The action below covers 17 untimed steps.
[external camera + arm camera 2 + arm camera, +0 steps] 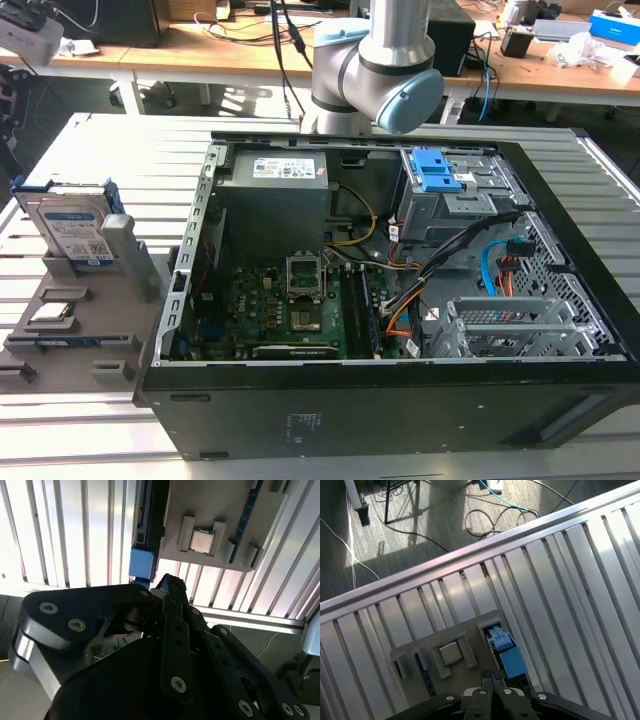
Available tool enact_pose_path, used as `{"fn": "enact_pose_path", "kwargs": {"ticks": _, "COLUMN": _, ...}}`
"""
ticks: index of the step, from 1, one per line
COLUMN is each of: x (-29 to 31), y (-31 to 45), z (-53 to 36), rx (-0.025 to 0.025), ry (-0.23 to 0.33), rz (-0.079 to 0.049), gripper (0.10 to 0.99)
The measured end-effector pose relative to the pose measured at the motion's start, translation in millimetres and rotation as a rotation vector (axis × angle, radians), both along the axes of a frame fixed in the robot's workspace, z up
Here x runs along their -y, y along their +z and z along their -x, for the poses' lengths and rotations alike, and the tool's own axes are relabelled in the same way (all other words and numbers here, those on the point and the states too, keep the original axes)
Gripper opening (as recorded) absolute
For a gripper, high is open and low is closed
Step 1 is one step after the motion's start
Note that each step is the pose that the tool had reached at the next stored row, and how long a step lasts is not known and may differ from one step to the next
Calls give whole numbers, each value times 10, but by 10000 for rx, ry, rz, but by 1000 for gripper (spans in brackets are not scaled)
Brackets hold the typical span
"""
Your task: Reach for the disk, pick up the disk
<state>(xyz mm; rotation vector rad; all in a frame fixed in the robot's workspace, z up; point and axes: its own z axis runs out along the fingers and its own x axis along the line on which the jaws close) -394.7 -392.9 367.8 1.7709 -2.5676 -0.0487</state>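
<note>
While the disk (68,228) stands on edge in a grey holder (110,310) at about nine o'clock from the open computer case (400,420), on the exterior view's left, the arm (380,60) shows at the case's twelve o'clock, rising past the frame's upper edge. That view gives the disk's broad face: a silver body with a white-and-blue label and a blue bracket round it, leaning slightly and held up by the holder. A small square chip (58,314) lies in the holder at six o'clock from the disk. Both rest on a slatted metal table (60,150).

Both wrist views look down on the same holder and give the disk edge-on instead. In the first wrist view the disk (506,652) is a narrow blue block in a slot of the holder (470,625), with the chip (451,652) seated in the next pocket. The gripper (492,674) has its two pads pressed together with nothing between them, and its tip lies close beside the blue block in the picture. How high it hangs over the block cannot be told there.

In the second wrist view the gripper (169,582) is seen from behind its black linkages, fingers closed on nothing. Past its tip are the disk (141,564), the chip (202,540) and the holder (215,500).
</note>
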Motion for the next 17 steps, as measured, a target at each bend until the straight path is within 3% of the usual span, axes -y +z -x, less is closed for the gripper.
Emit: {"fn": "enact_pose_path", "kwargs": {"ticks": 17, "x": 0, "y": 0, "z": 0, "rx": 1, "ry": 1051, "rz": 0, "gripper": 106}}
